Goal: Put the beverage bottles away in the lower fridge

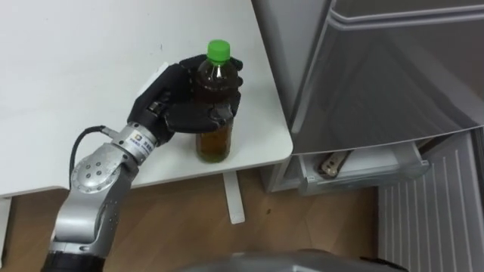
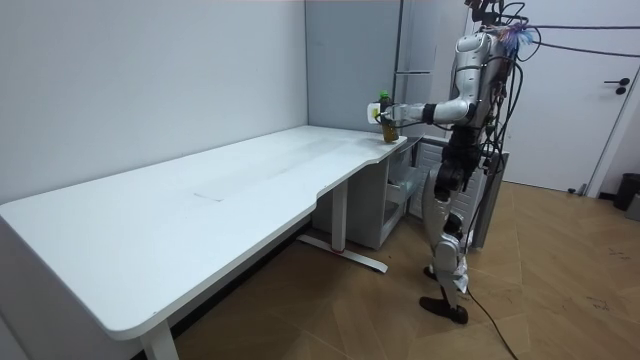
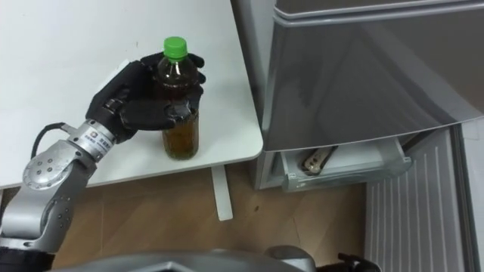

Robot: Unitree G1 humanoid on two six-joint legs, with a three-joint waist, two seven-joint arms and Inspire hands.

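A bottle of brown tea (image 1: 214, 113) with a green cap (image 1: 218, 50) stands upright near the front right corner of the white table (image 1: 91, 75). My left hand (image 1: 189, 98) comes in from the lower left and its fingers and thumb are curled round the bottle's middle. In the room view the same bottle (image 2: 386, 120) is held at the table's far corner beside the fridge. The grey fridge (image 1: 378, 68) stands just right of the table, and its lower compartment (image 1: 363, 170) is open, with a white drawer showing.
The open lower fridge door (image 1: 435, 211) with ribbed white lining hangs at the lower right. A small object (image 1: 333, 163) lies in the white drawer. A white table leg (image 1: 233, 198) stands on the wooden floor (image 1: 189, 219) under the table's edge.
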